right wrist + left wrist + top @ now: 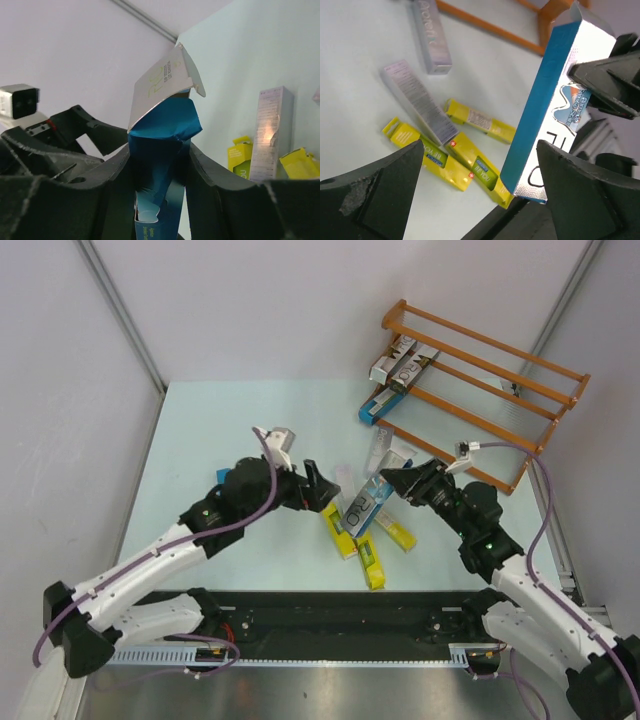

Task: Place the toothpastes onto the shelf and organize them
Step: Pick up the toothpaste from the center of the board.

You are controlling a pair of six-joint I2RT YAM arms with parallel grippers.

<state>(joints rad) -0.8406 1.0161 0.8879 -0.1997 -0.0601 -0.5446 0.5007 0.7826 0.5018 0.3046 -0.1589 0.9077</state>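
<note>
While the right gripper [398,483] is clamped on one end of a blue-and-silver toothpaste carton [365,506] raised over the yellow cartons [372,562] mid-table, top view has the left gripper [320,488] spread open just beside it and grey cartons [405,365] already on the shelf [480,390]. I judge this a carry-to-shelf or a handover, next needing the left gripper to close on the carton and the right to let go. Both wrist views show a silver carton [417,102] propped across the yellow ones; right wrist alone shows the held carton's end flap [167,75] sprung open, end crumpled.
</note>
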